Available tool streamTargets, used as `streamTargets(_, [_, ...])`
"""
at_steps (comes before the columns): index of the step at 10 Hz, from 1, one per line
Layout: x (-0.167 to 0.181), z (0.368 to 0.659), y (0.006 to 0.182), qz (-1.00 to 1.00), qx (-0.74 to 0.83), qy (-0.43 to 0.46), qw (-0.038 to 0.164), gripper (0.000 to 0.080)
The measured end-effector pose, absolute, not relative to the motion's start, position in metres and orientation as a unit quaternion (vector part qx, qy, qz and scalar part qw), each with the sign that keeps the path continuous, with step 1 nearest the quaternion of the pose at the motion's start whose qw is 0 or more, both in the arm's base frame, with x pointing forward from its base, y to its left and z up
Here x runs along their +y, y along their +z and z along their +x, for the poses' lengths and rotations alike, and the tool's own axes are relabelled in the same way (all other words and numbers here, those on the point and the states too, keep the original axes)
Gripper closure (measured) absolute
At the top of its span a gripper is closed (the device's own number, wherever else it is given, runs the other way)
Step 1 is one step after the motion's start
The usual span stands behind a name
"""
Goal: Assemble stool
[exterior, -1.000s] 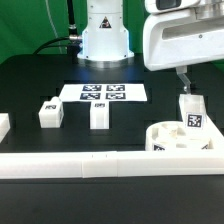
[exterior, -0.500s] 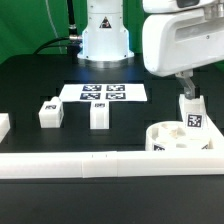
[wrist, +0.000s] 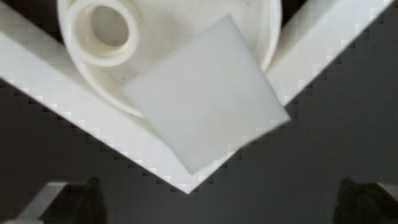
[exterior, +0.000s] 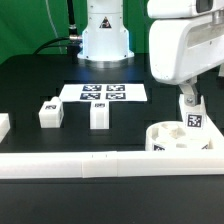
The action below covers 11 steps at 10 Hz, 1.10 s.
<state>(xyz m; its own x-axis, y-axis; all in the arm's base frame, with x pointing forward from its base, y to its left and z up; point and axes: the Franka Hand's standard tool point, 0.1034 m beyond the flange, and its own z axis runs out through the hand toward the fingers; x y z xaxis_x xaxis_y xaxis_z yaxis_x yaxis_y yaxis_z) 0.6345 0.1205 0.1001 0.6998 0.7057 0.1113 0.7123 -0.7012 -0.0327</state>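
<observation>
The stool's round white seat (exterior: 168, 146) lies in the corner of the border rails at the exterior view's right. One tagged leg (exterior: 193, 116) stands upright on it. Two more tagged legs (exterior: 49, 113) (exterior: 99, 114) lie loose on the black table. My gripper (exterior: 187, 97) hangs just above the upright leg, open and holding nothing. In the wrist view the leg's pale face (wrist: 205, 95) and the seat (wrist: 267, 20) with a round socket (wrist: 107, 30) lie ahead. The dark fingertips (wrist: 54, 205) stand wide apart.
The marker board (exterior: 104, 93) lies flat in front of the robot base (exterior: 104, 38). A long white border rail (exterior: 90, 165) runs along the front, and a short rail end (exterior: 3, 125) sits at the exterior view's left. The rails meet in a V-shaped corner (wrist: 187, 180).
The hand has turned and still sits over the leg on the seat. Its jaws stayed open. No part has moved.
</observation>
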Motion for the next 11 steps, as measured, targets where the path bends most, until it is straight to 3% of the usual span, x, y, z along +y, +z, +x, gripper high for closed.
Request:
streamTargets(5, [0.106,0.634,0.091,-0.839,-0.542,-0.043,0.016,0.0151])
streamTargets(7, [0.101,0.639,0.093,-0.837,-0.542,-0.068,0.001,0.0151])
streamTargets(10, [0.097,0.639,0.09,-0.845,-0.528,-0.082,-0.005,0.0151])
streamTargets(11, [0.097,0.639,0.09,-0.847,-0.524,-0.082,-0.005,0.0277])
